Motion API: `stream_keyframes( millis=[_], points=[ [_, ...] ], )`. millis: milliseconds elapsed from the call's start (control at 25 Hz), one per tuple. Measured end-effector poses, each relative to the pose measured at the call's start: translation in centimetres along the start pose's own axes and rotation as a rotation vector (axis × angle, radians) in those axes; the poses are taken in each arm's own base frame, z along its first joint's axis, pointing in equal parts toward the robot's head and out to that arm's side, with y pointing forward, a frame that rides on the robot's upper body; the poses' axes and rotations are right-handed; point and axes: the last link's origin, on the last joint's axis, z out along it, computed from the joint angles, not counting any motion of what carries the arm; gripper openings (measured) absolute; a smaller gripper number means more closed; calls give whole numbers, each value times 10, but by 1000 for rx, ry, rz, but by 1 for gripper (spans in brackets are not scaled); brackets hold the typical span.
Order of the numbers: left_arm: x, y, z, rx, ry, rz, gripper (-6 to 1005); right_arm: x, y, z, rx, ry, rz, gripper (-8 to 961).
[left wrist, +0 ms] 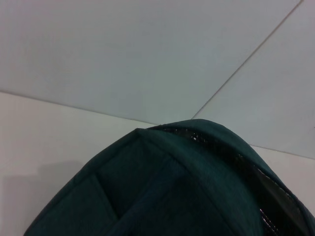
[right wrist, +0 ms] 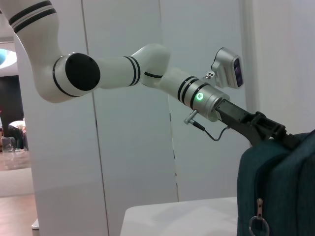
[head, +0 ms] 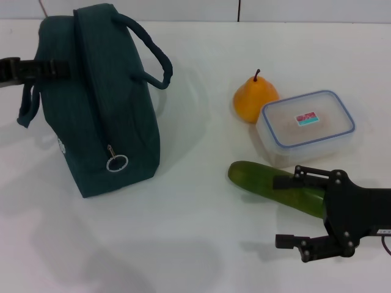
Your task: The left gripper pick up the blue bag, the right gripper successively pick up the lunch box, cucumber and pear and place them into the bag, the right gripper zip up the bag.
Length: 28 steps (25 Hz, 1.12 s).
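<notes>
Fingers [head: 287, 240] of the right gripper [head: 286, 210] are spread wide apart and hold nothing; the gripper is poised low at the near right of the white table [head: 201, 244], its upper finger lying over the cucumber [head: 269, 182], though contact cannot be judged. Just behind the cucumber the lunch box [head: 307, 126] is seen with its lid on, and the pear [head: 254, 97] stands against its far left corner. Well to the left the blue bag [head: 104, 104] stands upright, its zip pull ring [head: 117, 163] hanging on the near side. The left gripper [head: 36, 70] is seen at the bag's far left end by a strap; whether it is clamped on the bag cannot be told.
</notes>
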Motion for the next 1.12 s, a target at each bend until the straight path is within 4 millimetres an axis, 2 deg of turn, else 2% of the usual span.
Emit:
stream_keyframes(
  millis=[320,520,840,1040,1120],
  points=[
    [-4,7,11,-18,-61,20,734,1,0,0,7,4,2,869],
    [-6,9,14,-30,-68,13,503,1,0,-2,18,2,4,869],
    [-13,19,22,-91,-82,-35,288,-1,-6,-17,105,-22,2,869],
    [-15,28,22,-153,-79,-55,107,-2,-9,-31,169,-37,1,869],
    [-16,33,24,-186,-80,-63,89,-2,-10,-37,199,-41,1,869]
  ],
)
